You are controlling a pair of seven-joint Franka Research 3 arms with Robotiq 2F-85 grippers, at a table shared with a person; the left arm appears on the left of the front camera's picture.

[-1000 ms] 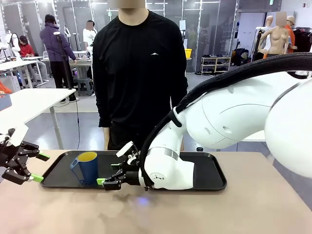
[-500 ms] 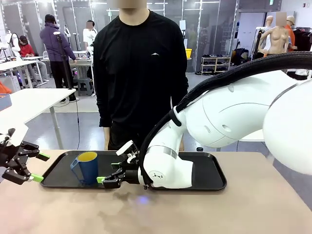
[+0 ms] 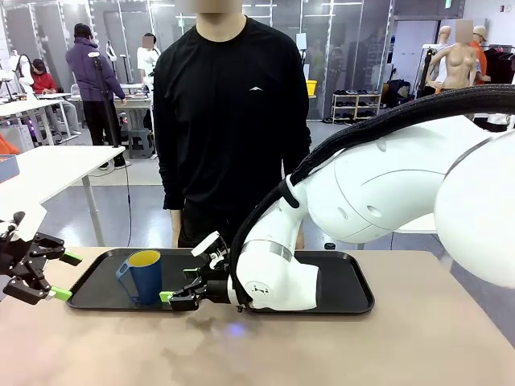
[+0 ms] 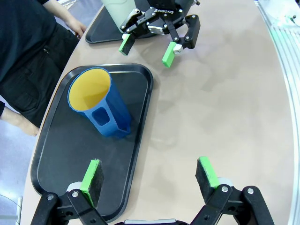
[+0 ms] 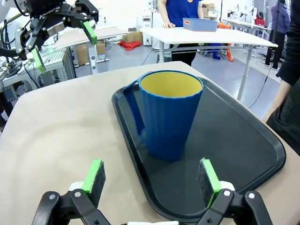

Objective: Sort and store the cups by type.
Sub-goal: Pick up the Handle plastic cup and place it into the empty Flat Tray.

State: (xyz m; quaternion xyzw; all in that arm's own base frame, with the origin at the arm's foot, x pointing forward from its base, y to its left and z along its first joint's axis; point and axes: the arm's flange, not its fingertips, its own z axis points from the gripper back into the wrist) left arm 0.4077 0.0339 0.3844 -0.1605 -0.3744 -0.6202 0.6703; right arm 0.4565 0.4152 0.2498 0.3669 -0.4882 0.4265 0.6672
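1. We see the dark blue mug (image 3: 143, 277) standing upright near the middle of the left black tray (image 3: 96, 293), yellow inside showing; it has not shifted from a second ago.
2. The right end effector (image 3: 190, 288) reaches across the middle and hangs just beside the mug, apart from it, its green pads spread wide with nothing between them. Over the last second it has held practically still.
3. In the right wrist view the mug (image 5: 168, 114) stands ahead of the spread fingers (image 5: 93, 176), its handle turned to the picture's left, near the tray's near edge (image 5: 140, 171).
4. The left end effector (image 3: 42, 272) hovers off the tray's left end, splayed open and empty, about where it was earlier.
5. In the left wrist view the mug (image 4: 100, 102) sits on the tray (image 4: 54, 154), with the right end effector (image 4: 146, 45) beyond it over the tabletop (image 4: 220, 108).
6. At that view's top edge we glimpse a pale tumbler (image 4: 116, 6) behind the right end effector; its footing is hidden.
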